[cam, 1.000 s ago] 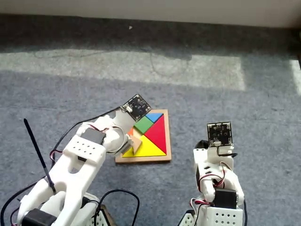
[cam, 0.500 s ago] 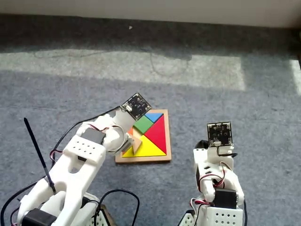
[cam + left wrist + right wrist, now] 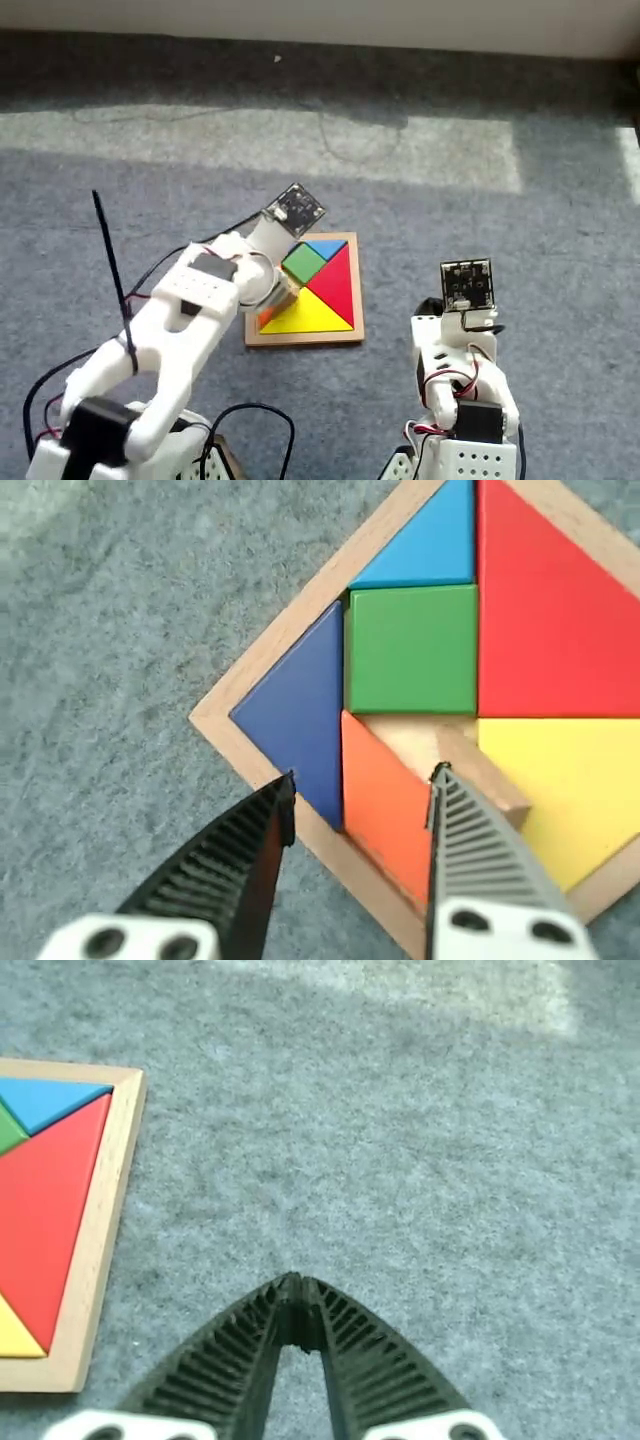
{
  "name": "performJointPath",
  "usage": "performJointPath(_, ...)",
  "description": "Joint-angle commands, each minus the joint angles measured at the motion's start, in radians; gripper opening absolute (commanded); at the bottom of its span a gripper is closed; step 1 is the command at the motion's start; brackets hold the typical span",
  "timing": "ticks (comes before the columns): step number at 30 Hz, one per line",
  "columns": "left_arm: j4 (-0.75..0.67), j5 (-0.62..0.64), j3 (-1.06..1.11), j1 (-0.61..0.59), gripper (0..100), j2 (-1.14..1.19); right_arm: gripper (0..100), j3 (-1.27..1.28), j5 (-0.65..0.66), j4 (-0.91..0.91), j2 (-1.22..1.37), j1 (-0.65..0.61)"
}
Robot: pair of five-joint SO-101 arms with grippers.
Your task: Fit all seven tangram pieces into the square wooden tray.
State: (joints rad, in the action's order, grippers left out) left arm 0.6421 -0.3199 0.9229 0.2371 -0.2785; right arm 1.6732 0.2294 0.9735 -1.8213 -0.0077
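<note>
Swung farther over the left side of the wooden tray (image 3: 300,338) in the last second, with the left gripper (image 3: 361,776) now spread wide, holding nothing, straddling the orange piece (image 3: 385,800). Looks like just dropped the plain wood piece (image 3: 485,775), seemingly cocked over its gap by the yellow piece (image 3: 570,790), so probably needs a nudge flat. Right gripper (image 3: 297,1285) pinched together, empty, parked right of the tray. Grey carpet (image 3: 500,230) underneath, sunlit strip (image 3: 300,140) and pale wall (image 3: 400,15) at the far side.
</note>
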Motion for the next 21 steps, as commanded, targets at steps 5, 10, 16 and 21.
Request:
performJointPath(5,-0.015,0.049,-0.222,-0.062,22,0.189,1.2,0.131,0.011,-0.019,-0.013,0.012)
performJointPath(10,-0.015,0.112,-0.217,-0.077,22,0.153,1.2,0.131,0.011,-0.019,-0.013,0.012)
performJointPath(16,-0.015,0.153,-0.124,-0.084,22,0.001,1.2,0.131,0.011,-0.019,-0.013,0.012)
performJointPath(21,-0.017,0.150,0.007,-0.018,22,-0.163,1.2,0.131,0.011,-0.019,-0.013,0.012)
